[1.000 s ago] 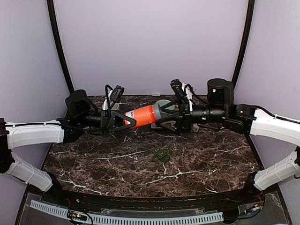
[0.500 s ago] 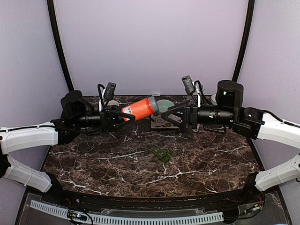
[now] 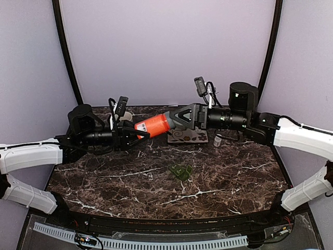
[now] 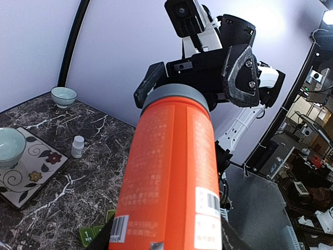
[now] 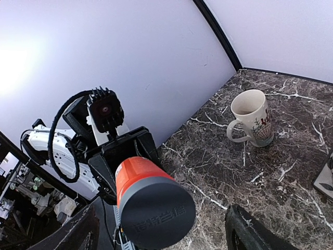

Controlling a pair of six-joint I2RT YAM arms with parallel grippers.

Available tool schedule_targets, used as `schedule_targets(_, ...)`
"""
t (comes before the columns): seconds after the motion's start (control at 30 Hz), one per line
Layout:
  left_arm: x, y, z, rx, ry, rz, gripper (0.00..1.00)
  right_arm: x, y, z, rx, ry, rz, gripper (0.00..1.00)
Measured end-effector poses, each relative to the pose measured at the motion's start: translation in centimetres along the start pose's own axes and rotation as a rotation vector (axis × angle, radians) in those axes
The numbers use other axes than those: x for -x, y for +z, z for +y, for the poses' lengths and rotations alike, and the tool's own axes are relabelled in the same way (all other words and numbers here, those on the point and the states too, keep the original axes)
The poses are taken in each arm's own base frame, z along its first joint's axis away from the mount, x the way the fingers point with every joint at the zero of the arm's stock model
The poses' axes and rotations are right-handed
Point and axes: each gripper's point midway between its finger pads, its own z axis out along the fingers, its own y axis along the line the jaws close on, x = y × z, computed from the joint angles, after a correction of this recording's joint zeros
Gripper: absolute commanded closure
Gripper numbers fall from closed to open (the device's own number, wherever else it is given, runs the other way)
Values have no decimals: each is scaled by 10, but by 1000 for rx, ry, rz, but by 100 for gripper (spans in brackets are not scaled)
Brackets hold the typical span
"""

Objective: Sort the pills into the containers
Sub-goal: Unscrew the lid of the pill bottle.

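My left gripper is shut on the base of an orange bottle with a grey cap, held nearly level above the back of the table. In the left wrist view the bottle fills the middle. My right gripper is open, with its jaws on either side of the cap and a gap on both sides. The dark green pill-box strip lies on the marble in the middle. One end of the strip shows in the left wrist view. No loose pills show.
A patterned mat lies at the back, with a pale green bowl on it. A second bowl and a small white bottle stand near it. A beige mug stands at the back left.
My right gripper has turned at the bottle's cap, and its open jaws now sit around it. The bottle has tipped slightly lower in my left gripper.
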Motion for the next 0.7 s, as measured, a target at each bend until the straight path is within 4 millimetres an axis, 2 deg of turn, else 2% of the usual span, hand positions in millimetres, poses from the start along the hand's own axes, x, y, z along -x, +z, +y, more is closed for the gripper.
schedule_targets(0.13,-1,-1,-3,-3,16,4,100,2,7,-3,-5,8,6,13)
schedule_targets(0.3,-1,0,-5,-3,33,5,100,-3,13,0,23,233,37,12)
schedule_targets(0.43,-1,0,-5,-2,44,5,100,-6,16,1,36,320,59,12)
schedule_targets(0.7,-4,1,-4,4,49,16,100,-15,22,0,50,389,100,27)
